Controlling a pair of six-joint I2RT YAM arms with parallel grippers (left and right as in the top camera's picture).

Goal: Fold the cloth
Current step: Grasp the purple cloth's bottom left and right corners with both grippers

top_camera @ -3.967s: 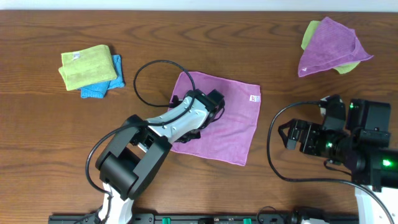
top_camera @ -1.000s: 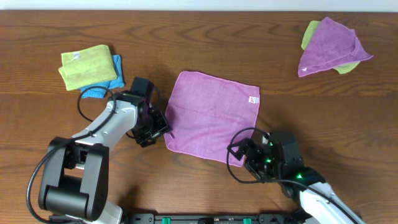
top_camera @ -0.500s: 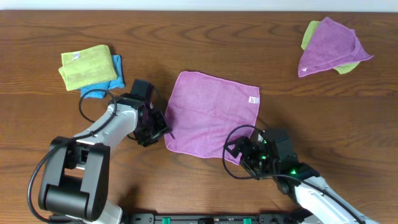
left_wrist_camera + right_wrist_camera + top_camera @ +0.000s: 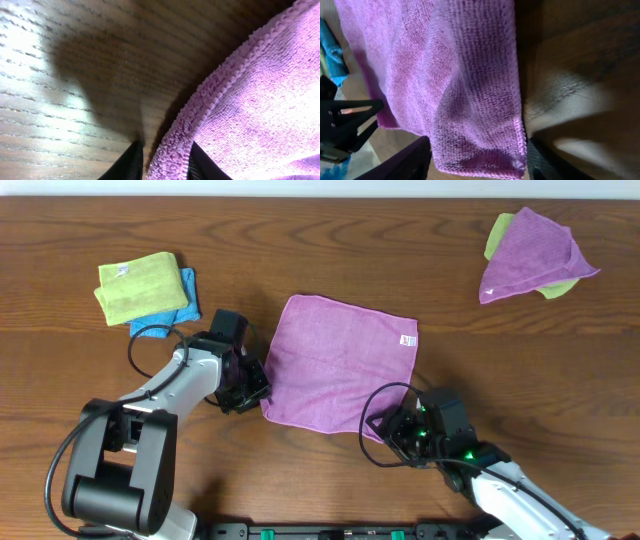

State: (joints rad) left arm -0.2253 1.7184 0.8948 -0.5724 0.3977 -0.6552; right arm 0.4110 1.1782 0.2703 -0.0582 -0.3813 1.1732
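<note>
The purple cloth (image 4: 340, 370) lies spread flat in the middle of the wooden table, with a white tag near its far right corner. My left gripper (image 4: 260, 393) is at the cloth's near left corner. In the left wrist view the cloth's hem (image 4: 172, 150) lies between the two fingers (image 4: 165, 167), with a sliver of wood still showing beside the left finger. My right gripper (image 4: 385, 428) is at the near right corner. In the right wrist view its open fingers (image 4: 477, 162) straddle that corner of the cloth (image 4: 445, 75).
A folded green cloth (image 4: 138, 285) on a blue one (image 4: 165, 318) lies at the far left. A crumpled purple cloth (image 4: 532, 255) over a green one lies at the far right. Black cables loop beside each wrist. The left arm (image 4: 345, 120) shows in the right wrist view.
Four seconds ago the left gripper was over the cloth and the right arm was far right. Both have come to the near corners. In the last half second both barely moved.
</note>
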